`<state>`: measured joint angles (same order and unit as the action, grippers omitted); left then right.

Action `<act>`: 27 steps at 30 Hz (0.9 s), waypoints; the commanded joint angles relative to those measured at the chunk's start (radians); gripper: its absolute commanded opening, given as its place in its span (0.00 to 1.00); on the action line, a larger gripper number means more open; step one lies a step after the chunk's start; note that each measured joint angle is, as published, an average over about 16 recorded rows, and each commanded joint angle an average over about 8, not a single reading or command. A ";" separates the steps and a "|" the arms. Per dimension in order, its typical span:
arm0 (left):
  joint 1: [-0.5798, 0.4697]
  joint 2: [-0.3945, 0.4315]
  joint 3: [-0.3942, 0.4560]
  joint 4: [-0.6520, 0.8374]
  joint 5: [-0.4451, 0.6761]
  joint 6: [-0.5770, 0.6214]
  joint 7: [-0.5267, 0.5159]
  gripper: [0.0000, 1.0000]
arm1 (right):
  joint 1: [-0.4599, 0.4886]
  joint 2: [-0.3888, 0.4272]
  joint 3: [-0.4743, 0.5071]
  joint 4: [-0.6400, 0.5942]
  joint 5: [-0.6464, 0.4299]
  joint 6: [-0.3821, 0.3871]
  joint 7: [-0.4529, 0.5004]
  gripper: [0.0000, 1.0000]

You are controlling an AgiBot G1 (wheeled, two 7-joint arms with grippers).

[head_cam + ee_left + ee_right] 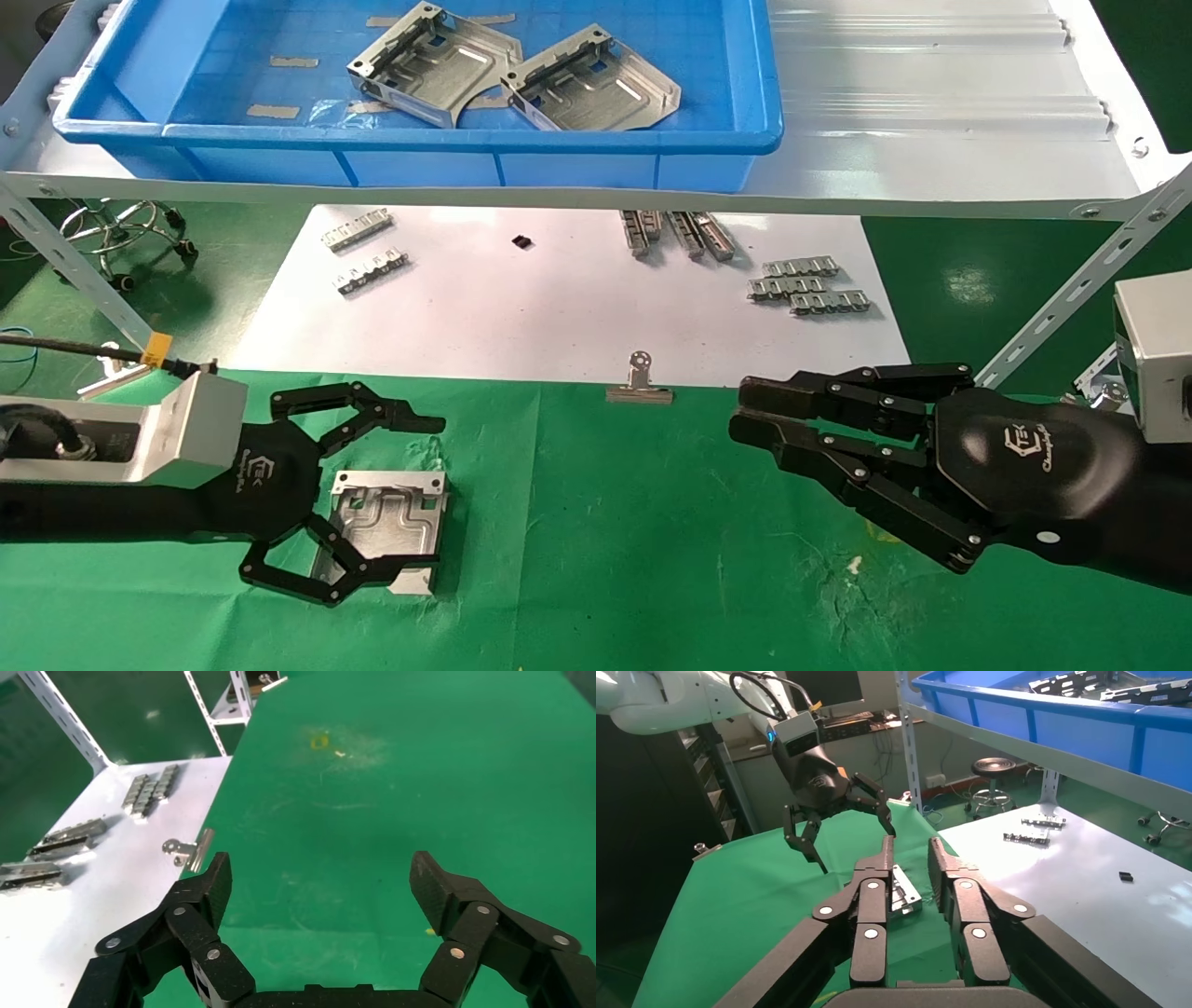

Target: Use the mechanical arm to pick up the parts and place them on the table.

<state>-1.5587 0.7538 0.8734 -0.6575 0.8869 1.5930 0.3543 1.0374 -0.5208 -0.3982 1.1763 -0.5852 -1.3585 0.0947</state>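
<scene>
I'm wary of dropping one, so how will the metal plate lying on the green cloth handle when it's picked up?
The plate looks like stamped sheet metal, so probably stiff, not floppy. Its bare shiny face may slip between hard fingers. It lies flat on the cloth-covered table, so it likely won't roll; its upturned edge offers a hold.

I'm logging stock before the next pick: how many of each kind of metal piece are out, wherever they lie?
Stamped plates in the blue bin: 2
Stamped plates on the green table: 1, under the open left hand
Ridged strip groups on the white sheet: 4
Binder clips: at least 4
Total: at least 11
</scene>
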 commanded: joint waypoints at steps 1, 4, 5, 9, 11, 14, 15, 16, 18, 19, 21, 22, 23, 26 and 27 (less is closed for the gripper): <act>0.020 -0.006 -0.025 -0.026 -0.007 -0.004 -0.023 1.00 | 0.000 0.000 0.000 0.000 0.000 0.000 0.000 1.00; 0.050 -0.015 -0.062 -0.065 -0.016 -0.010 -0.056 1.00 | 0.000 0.000 0.000 0.000 0.000 0.000 0.000 1.00; 0.061 -0.018 -0.074 -0.078 -0.020 -0.012 -0.068 1.00 | 0.000 0.000 0.000 0.000 0.000 0.000 0.000 1.00; 0.101 -0.030 -0.123 -0.130 -0.033 -0.020 -0.113 1.00 | 0.000 0.000 0.000 0.000 0.000 0.000 0.000 1.00; 0.121 -0.036 -0.149 -0.157 -0.039 -0.024 -0.136 1.00 | 0.000 0.000 0.000 0.000 0.000 0.000 0.000 1.00; 0.151 -0.045 -0.186 -0.196 -0.049 -0.030 -0.169 1.00 | 0.000 0.000 0.000 0.000 0.000 0.000 0.000 1.00; 0.161 -0.047 -0.198 -0.209 -0.052 -0.032 -0.180 1.00 | 0.000 0.000 0.000 0.000 0.000 0.000 0.000 1.00; 0.171 -0.050 -0.210 -0.222 -0.055 -0.034 -0.192 1.00 | 0.000 0.000 0.000 0.000 0.000 0.000 0.000 1.00; 0.191 -0.056 -0.235 -0.248 -0.062 -0.038 -0.214 1.00 | 0.000 0.000 0.000 0.000 0.000 0.000 0.000 1.00; 0.202 -0.059 -0.247 -0.261 -0.065 -0.041 -0.226 1.00 | 0.000 0.000 0.000 0.000 0.000 0.000 0.000 1.00; 0.222 -0.065 -0.272 -0.287 -0.072 -0.045 -0.248 1.00 | 0.000 0.000 0.000 0.000 0.000 0.000 0.000 1.00; 0.232 -0.068 -0.284 -0.300 -0.075 -0.047 -0.259 1.00 | 0.000 0.000 0.000 0.000 0.000 0.000 0.000 1.00; 0.242 -0.071 -0.297 -0.313 -0.078 -0.049 -0.271 1.00 | 0.000 0.000 0.000 0.000 0.000 0.000 0.000 1.00; 0.272 -0.080 -0.334 -0.352 -0.088 -0.055 -0.305 1.00 | 0.000 0.000 0.000 0.000 0.000 0.000 0.000 1.00; 0.282 -0.083 -0.346 -0.365 -0.091 -0.057 -0.316 1.00 | 0.000 0.000 0.000 0.000 0.000 0.000 0.000 1.00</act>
<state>-1.2765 0.6707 0.5273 -1.0228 0.7958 1.5363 0.0384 1.0374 -0.5208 -0.3982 1.1763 -0.5852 -1.3585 0.0947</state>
